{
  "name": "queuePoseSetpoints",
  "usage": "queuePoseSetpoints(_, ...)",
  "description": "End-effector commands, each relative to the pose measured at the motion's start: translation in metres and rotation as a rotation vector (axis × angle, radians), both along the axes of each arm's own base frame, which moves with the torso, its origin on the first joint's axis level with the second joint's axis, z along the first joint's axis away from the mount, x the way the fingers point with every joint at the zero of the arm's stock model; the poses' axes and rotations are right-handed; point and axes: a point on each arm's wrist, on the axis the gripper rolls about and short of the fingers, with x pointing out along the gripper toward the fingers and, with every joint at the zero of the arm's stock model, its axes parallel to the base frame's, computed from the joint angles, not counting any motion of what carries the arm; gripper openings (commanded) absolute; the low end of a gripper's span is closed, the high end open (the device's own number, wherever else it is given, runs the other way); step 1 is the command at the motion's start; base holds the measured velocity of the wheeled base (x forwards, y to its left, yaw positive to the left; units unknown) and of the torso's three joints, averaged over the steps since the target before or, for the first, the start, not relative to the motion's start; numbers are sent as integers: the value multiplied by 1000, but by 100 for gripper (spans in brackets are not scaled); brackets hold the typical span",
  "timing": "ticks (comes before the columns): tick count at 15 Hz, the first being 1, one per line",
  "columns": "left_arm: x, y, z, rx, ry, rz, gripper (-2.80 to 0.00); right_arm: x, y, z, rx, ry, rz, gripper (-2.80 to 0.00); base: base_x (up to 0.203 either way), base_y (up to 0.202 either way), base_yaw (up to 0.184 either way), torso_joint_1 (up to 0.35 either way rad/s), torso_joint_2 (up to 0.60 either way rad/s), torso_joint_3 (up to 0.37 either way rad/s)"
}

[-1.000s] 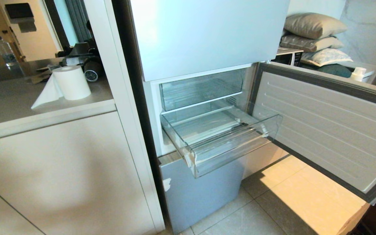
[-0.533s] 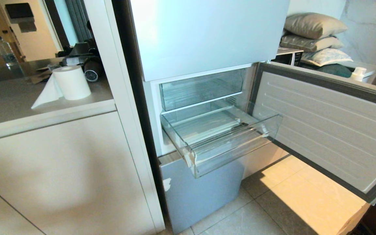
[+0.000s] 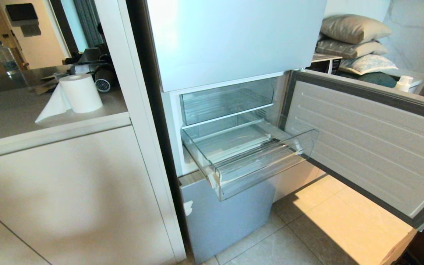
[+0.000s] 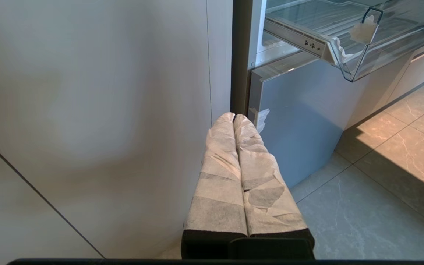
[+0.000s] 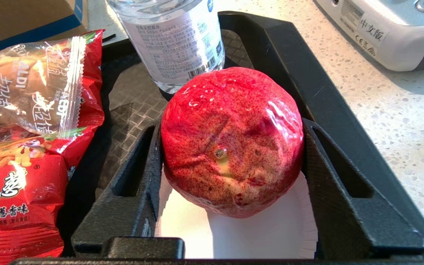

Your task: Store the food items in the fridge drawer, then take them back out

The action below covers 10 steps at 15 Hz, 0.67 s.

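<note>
red food item is sitting on a white paper liner inside a black tray, shiny film stretched over its bumpy skin. right end effector is bracketing it: both black fingers are lying against its flanks, one each side, so the jaws are reading as closing on the item at about its own width. whether the grip is already firm, cannot tell; the item is not yet lifted off the liner.

around it in the tray: a water bottle just beyond the item, red snack packets beside it. tray is resting on a speckled desk, with a grey device at the far corner.

fridge drawer is standing pulled out below the similar clear bin, fridge door swung open to the right; nothing red is showing in the drawer. neither arm is appearing in the head view.

left end effector is hanging low beside the cabinet front, wrapped fingers pressed together, holding nothing; parked.

step in hand, as judged: storing phase, picking the first item. next move is calling for a secure squeeze without crushing the soft skin, a straight lift clear of the tray wall and bottle, then a carry over the drawer's front lip.
</note>
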Motion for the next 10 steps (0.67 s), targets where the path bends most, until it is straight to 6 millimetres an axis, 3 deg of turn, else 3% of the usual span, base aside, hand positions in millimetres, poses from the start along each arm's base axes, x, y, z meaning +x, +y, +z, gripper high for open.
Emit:
queuePoseSetpoints(1,0,0,0,0,1,0,-280,-3,0,11,-27,-4,-7,-280,0,0,0,0,0,0)
queuePoseSetpoints(4,0,0,0,0,1,-1,-280,-18,9,65,-121,-17,-39,-280,0,0,0,0,0,0)
queuePoseSetpoints(6,0,0,0,0,1,0,-280,-29,31,113,-188,-24,-58,-280,0,0,0,0,0,0)
queuePoseSetpoints(8,0,0,0,0,2,0,-280,-38,68,157,-236,-23,-65,-280,0,0,0,0,0,0)
queuePoseSetpoints(10,0,0,0,0,1,0,-280,-44,122,193,-276,-25,-49,-280,0,0,0,0,0,0)
